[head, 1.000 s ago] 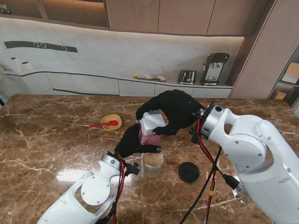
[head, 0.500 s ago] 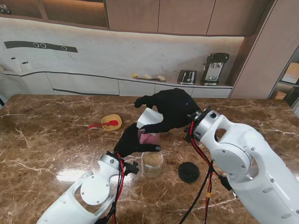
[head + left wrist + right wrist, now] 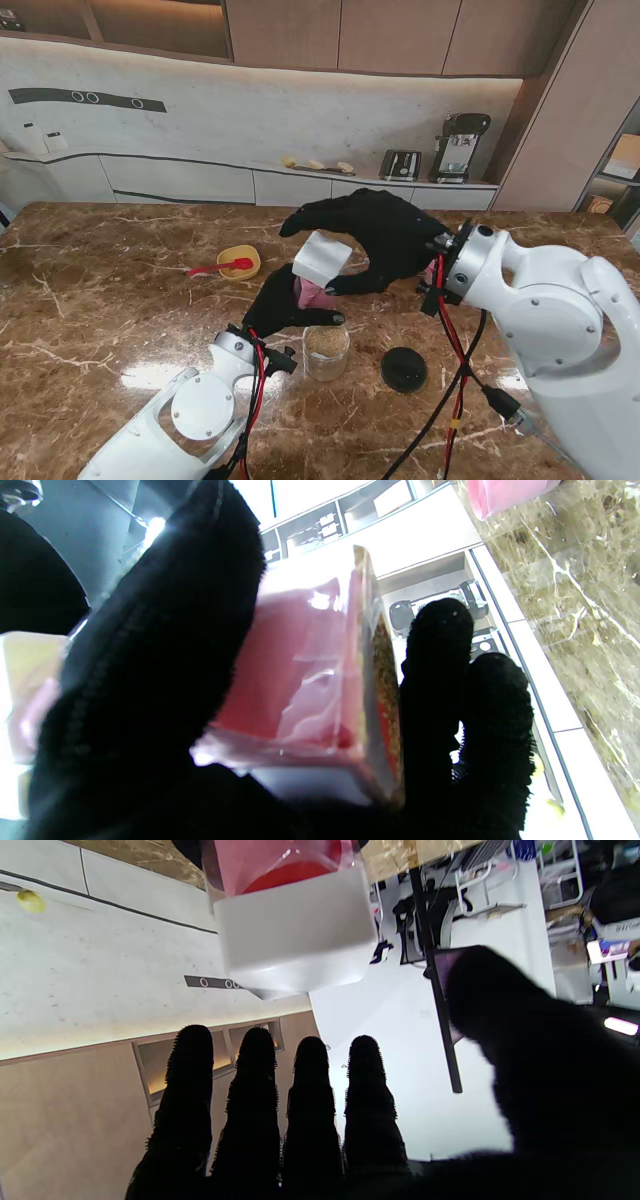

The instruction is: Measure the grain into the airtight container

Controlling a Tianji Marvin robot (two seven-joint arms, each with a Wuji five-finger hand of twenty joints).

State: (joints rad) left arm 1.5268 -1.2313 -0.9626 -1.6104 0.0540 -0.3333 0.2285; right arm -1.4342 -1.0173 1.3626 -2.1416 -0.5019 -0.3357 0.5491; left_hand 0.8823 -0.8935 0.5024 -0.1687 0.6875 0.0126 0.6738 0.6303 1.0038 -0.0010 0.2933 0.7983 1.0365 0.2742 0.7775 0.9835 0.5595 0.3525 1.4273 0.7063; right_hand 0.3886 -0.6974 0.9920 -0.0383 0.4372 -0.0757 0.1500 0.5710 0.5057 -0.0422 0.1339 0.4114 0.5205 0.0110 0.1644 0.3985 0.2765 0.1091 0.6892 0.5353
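Note:
My left hand (image 3: pixel 280 305) is shut on a pink see-through grain container (image 3: pixel 314 293) with a white cap (image 3: pixel 322 258), held tilted just above a glass jar (image 3: pixel 326 350) partly filled with grain. In the left wrist view, grain shows inside the pink container (image 3: pixel 300 670), held between thumb and fingers of the left hand (image 3: pixel 150 690). My right hand (image 3: pixel 385 240) arches over the cap, fingers straight and spread. In the right wrist view, the white cap (image 3: pixel 295 935) lies apart from the right hand's fingers (image 3: pixel 310 1110). Whether the thumb touches it is unclear.
A black round lid (image 3: pixel 404 369) lies on the marble table (image 3: pixel 120 300) to the right of the jar. A yellow bowl (image 3: pixel 240 263) with a red spoon sits farther from me on the left. Red and black cables hang from both wrists.
The right hand's fingers have straightened away from the white cap, and the right forearm has swung to the right. The left hand and pink container have barely moved.

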